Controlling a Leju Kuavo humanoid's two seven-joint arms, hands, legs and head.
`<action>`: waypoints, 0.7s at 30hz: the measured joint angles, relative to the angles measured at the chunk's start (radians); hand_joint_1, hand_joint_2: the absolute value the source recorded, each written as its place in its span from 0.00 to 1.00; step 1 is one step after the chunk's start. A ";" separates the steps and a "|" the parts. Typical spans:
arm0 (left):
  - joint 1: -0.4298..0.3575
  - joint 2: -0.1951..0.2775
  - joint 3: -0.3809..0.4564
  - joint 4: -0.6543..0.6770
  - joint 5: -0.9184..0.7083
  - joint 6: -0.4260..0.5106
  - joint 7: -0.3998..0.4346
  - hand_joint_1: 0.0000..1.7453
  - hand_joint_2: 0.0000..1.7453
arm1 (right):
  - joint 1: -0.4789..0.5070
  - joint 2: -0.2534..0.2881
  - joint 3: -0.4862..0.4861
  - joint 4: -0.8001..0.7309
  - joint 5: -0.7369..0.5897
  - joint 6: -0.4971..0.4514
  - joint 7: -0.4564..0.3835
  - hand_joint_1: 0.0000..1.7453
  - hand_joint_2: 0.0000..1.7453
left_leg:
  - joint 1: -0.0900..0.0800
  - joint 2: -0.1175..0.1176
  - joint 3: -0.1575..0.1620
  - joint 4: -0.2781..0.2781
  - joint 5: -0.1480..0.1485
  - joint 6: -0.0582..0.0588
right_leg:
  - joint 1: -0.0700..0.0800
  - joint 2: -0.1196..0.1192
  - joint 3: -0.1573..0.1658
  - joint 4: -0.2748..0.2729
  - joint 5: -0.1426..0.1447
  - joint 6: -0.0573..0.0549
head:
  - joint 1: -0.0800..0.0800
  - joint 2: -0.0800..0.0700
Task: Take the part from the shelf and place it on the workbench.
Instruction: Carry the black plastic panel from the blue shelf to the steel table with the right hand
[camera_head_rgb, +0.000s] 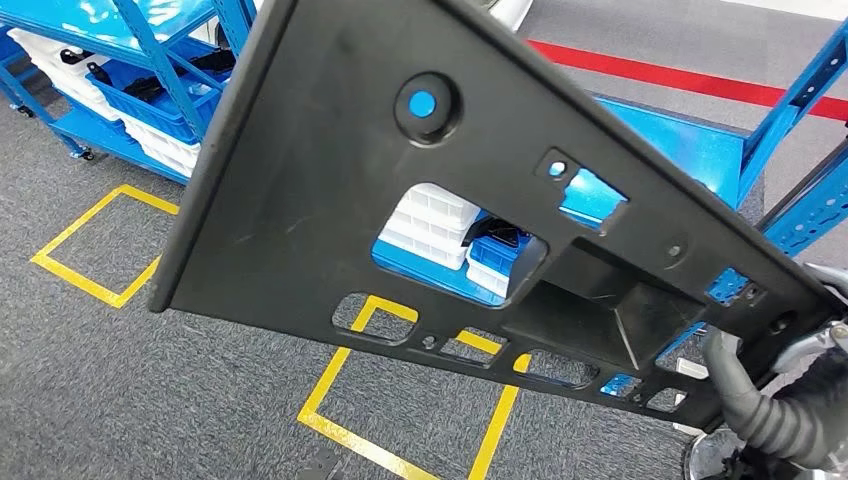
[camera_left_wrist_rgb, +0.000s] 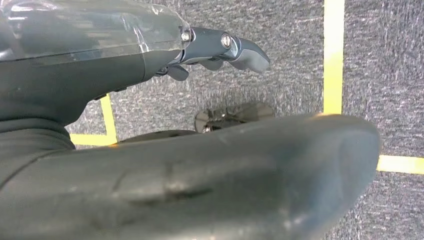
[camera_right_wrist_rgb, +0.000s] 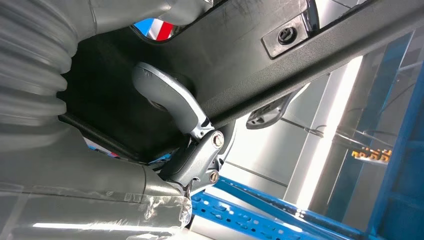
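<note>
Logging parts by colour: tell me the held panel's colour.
Black panel, gripped by the right hand; head view shows it best.

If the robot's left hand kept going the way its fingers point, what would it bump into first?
Probably the grey carpet floor. The left hand holds nothing and points over bare carpet near a yellow tape line; depth is unclear.

Your right hand (camera_right_wrist_rgb: 187, 127): grey ribbed cover, silver-grey fingers (camera_right_wrist_rgb: 165, 92), two bright screws at the knuckle, clear film over the wrist. Left hand (camera_left_wrist_rgb: 220, 47): dark blue-grey fingers, two silver screws, thick grey thumb (camera_left_wrist_rgb: 225, 175), same clear film.
</note>
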 joint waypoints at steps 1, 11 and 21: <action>0.000 0.000 0.000 0.000 0.000 0.000 0.000 0.00 0.00 | 0.000 0.000 0.000 0.000 0.000 0.000 0.000 1.00 1.00 | 0.000 0.000 0.003 -0.006 0.002 0.000 | 0.000 0.000 0.000 0.001 0.000 0.001 | 0.000 0.000; 0.000 0.000 0.000 0.000 0.000 -0.003 0.000 0.00 0.00 | 0.002 0.000 -0.006 0.000 0.001 -0.002 -0.001 1.00 1.00 | -0.014 -0.005 0.026 -0.089 -0.005 0.057 | -0.004 0.005 -0.134 0.272 -0.137 0.048 | 0.006 0.000; 0.001 -0.001 0.000 0.000 0.005 -0.004 -0.001 0.00 0.00 | 0.004 0.000 -0.011 -0.001 0.017 -0.013 0.003 1.00 1.00 | -0.024 -0.005 0.019 -0.087 0.004 0.038 | 0.012 0.008 -0.051 0.034 0.012 0.011 | 0.006 0.000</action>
